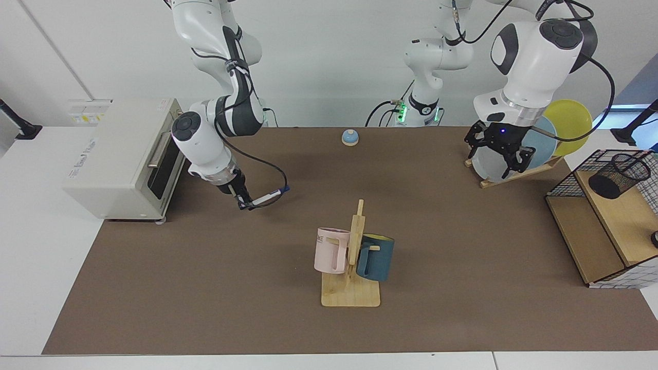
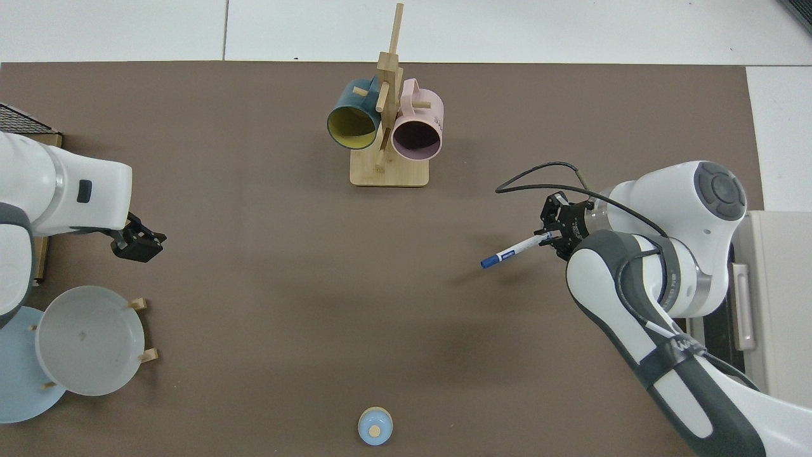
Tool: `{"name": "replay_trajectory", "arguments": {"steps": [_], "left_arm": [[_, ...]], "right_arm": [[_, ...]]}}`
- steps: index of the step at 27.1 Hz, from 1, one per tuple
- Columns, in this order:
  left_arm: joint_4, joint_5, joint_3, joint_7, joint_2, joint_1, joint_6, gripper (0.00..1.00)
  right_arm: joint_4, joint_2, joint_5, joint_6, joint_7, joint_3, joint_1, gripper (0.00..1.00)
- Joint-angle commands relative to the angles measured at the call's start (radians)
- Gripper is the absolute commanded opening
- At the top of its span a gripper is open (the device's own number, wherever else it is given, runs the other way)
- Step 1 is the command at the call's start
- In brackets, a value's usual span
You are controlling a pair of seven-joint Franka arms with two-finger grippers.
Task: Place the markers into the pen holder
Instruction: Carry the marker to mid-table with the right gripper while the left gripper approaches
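Here the right end effector (image 1: 245, 202), at the left of the facing view beside the beige toaster oven (image 1: 126, 156), pinches the slim white marker with a dark blue cap (image 1: 267, 197) by its tail end. The marker is nearly level, cap pointing away from the oven toward the middle of the brown tabletop (image 1: 257, 288), and in the top view (image 2: 515, 248) its shadow lies apart from it, so it is off the mat. Gripping the tail leaves the capped length free, which should suit lowering it into a cup, though it must first be tipped upright.

The black wire-mesh cylindrical pen holder (image 1: 619, 175) sits on the wooden shelf of the black wire-grid basket (image 1: 581, 174) at the far right edge, well apart from the marker, with the wooden rack of pink and teal mugs (image 1: 353, 257) between them. The carry has barely begun.

The left end effector (image 1: 497, 152) hangs with fingers spread in front of the plates on the wooden plate rack (image 1: 519, 172), perhaps placed to receive a handover.
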Motion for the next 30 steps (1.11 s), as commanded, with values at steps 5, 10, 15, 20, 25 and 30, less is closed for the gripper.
{"name": "replay_trajectory", "arguments": {"steps": [5,10,15,20,25,30], "left_arm": [[-0.052,0.004,0.011,0.273,-0.05,-0.033,-0.049,1.0],[-0.067,0.004,0.001,0.322,-0.058,-0.088,-0.038,1.0],[-0.069,0.001,-0.006,0.39,-0.058,-0.125,-0.021,0.99],[-0.071,-0.018,-0.006,0.382,-0.057,-0.148,-0.02,1.0],[-0.12,-0.071,-0.025,0.385,-0.078,-0.154,-0.027,1.0],[-0.121,-0.151,-0.039,0.384,-0.081,-0.154,-0.026,1.0]], "right_arm": [[0.066,-0.021,0.158,-0.021,0.105,0.005,0.099,0.0],[0.089,-0.025,0.362,-0.01,0.175,0.003,0.176,0.0],[0.122,-0.025,0.457,-0.001,0.226,0.003,0.234,0.0],[0.13,-0.024,0.488,0.056,0.306,0.003,0.302,0.0],[0.13,-0.027,0.489,0.115,0.412,0.003,0.365,0.0],[0.13,-0.027,0.488,0.188,0.502,0.003,0.425,0.0]]}}
